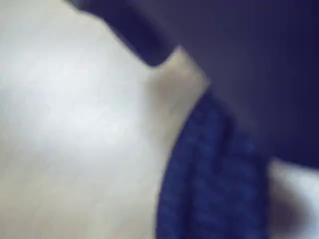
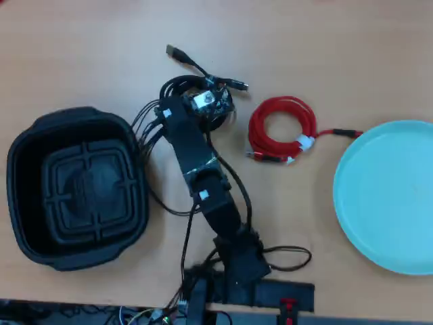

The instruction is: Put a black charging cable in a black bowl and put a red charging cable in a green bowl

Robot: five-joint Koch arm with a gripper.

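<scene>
In the overhead view the black charging cable (image 2: 181,57) lies coiled on the table at top centre, its two plug ends sticking out to the upper left and to the right. My gripper (image 2: 207,103) hangs right over the coil and hides most of it; how the jaws stand does not show. The red charging cable (image 2: 256,133) lies coiled to the right, untouched. The black bowl (image 2: 88,186) stands empty at the left. The green bowl (image 2: 385,196) stands empty at the right edge. The wrist view is a close blur of pale surface and a dark shape (image 1: 214,169).
My arm (image 2: 203,176) runs from its base (image 2: 243,281) at the bottom centre up to the coil, with its own black wires looping beside it. The wooden table (image 2: 338,47) is bare at the top right.
</scene>
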